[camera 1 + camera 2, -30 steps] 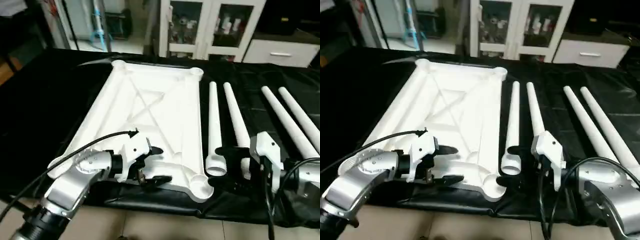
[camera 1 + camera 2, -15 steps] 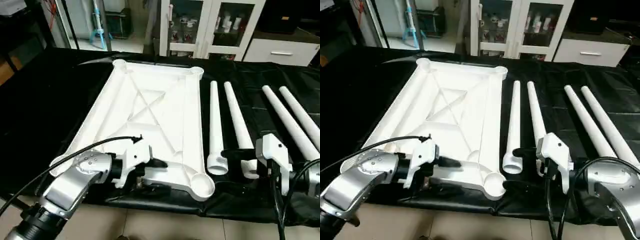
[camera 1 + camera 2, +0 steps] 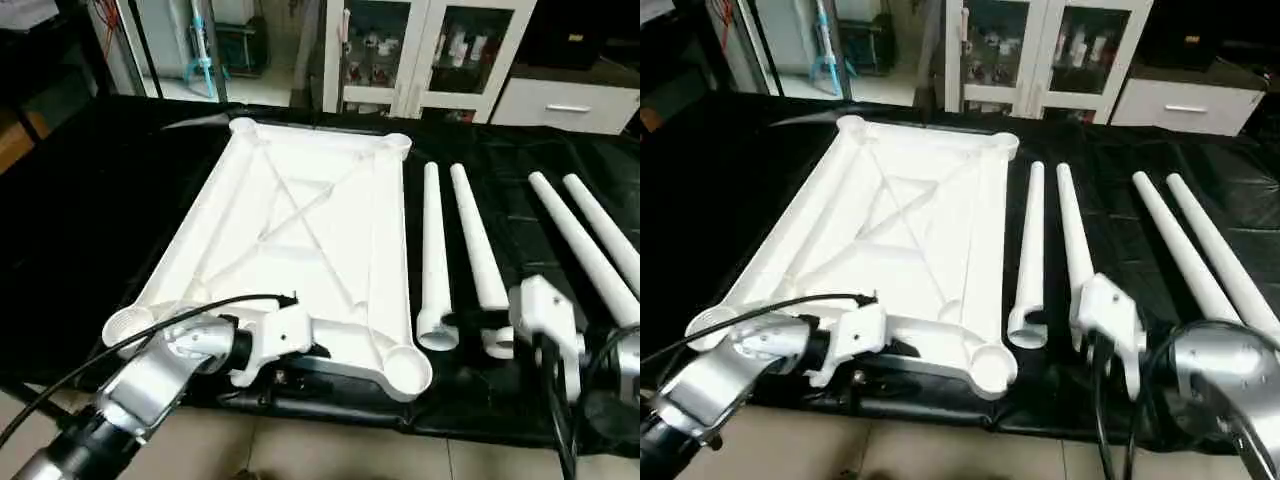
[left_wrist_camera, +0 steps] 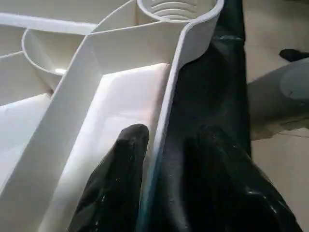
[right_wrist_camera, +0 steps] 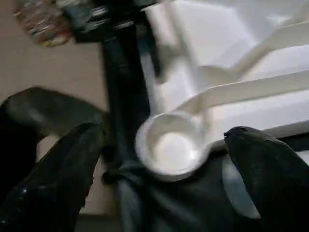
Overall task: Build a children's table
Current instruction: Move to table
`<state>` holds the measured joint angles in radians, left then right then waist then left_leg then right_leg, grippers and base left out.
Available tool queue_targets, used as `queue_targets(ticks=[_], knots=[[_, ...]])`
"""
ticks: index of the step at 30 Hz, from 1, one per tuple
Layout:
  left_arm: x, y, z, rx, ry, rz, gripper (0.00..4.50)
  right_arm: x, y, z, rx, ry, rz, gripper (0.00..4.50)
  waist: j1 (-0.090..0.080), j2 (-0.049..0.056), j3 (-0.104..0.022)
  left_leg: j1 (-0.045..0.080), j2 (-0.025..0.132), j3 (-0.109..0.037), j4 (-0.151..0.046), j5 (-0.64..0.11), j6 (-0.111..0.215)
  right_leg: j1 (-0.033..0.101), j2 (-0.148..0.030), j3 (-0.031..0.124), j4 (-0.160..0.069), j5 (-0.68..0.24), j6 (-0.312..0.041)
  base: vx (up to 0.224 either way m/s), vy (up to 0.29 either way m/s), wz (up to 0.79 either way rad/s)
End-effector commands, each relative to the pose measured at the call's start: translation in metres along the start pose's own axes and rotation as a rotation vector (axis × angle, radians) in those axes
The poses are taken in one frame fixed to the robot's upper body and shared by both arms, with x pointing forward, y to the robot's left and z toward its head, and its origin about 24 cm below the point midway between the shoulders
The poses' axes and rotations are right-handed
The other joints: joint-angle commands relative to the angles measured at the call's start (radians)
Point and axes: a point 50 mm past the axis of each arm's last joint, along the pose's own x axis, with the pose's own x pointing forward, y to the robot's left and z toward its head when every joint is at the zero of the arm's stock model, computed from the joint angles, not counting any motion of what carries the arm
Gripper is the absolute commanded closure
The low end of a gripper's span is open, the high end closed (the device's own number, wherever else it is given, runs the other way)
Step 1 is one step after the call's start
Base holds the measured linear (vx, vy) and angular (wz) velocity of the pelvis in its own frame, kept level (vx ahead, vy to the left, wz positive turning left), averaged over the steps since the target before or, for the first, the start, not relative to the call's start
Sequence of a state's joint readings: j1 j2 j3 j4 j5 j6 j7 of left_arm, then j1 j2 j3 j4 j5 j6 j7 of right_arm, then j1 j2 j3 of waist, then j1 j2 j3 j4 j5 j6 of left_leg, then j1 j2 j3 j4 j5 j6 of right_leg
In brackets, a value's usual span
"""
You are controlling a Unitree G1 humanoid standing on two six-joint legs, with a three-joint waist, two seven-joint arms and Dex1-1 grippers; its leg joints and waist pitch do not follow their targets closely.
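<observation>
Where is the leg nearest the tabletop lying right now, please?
In the left eye view that leg lies on the black cover, just right of the tabletop and parallel to its long edge, with a second leg beside it.

Upside-down white tabletop (image 3: 300,240) fills the black work table's (image 3: 90,220) middle, four legs (image 3: 520,250) lie beside it on the right with narrow gaps between pairs, leaving open cloth on the left.
</observation>
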<state>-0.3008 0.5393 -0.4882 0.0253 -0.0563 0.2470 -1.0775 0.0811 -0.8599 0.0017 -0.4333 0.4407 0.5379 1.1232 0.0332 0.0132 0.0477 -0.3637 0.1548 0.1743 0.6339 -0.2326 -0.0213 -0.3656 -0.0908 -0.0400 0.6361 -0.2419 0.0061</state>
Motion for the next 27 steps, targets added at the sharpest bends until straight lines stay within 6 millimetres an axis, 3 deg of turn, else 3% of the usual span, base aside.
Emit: queue_targets(ticks=[1,7,13,17,25,27], knots=[[-0.001,0.005,0.002,0.031,0.016,0.018,2.83,0.000,0.003,0.003,-0.032,0.013,0.020,0.00,-0.004,-0.007,-0.045,0.010,0.079,-0.031,-0.095,-0.154,0.059,0.031,-0.065,0.045,-0.081,-0.058,-0.263,0.000,0.000,0.00],[-0.001,0.006,0.004,0.042,0.017,0.000,3.25,0.003,0.005,0.002,-0.033,0.012,0.020,0.00,-0.001,-0.002,-0.044,0.014,0.080,-0.031,-0.099,-0.187,0.037,0.026,-0.063,0.046,-0.084,-0.089,-0.260,0.000,0.000,0.00],[-0.002,0.008,0.004,0.038,0.007,-0.026,3.62,0.005,0.007,0.002,-0.036,0.005,0.011,0.00,0.004,0.004,-0.049,0.011,0.080,-0.031,-0.097,-0.143,0.052,0.030,-0.066,0.045,-0.077,-0.015,-0.266,0.000,0.000,0.00],[-0.004,0.007,0.001,0.023,0.010,-0.025,3.70,0.006,0.007,0.002,-0.036,-0.002,0.001,0.00,0.003,0.003,-0.049,0.010,0.080,-0.031,-0.097,-0.154,0.053,0.031,-0.066,0.044,-0.079,-0.025,-0.268,0.000,0.000,0.00],[-0.012,0.022,-0.016,-0.009,0.094,0.233,3.75,0.011,0.002,0.003,-0.056,-0.024,-0.038,0.00,-0.004,0.001,-0.045,0.007,0.080,-0.034,-0.102,-0.193,0.040,0.030,-0.067,0.044,-0.087,-0.106,-0.246,0.000,0.000,0.00],[-0.014,0.026,-0.017,-0.065,0.091,0.318,3.75,0.013,-0.002,0.005,-0.063,-0.034,-0.070,0.00,-0.008,-0.014,-0.043,0.005,0.081,-0.033,-0.104,-0.207,0.032,0.029,-0.068,0.045,-0.089,-0.142,-0.235,0.000,0.000,0.00]])
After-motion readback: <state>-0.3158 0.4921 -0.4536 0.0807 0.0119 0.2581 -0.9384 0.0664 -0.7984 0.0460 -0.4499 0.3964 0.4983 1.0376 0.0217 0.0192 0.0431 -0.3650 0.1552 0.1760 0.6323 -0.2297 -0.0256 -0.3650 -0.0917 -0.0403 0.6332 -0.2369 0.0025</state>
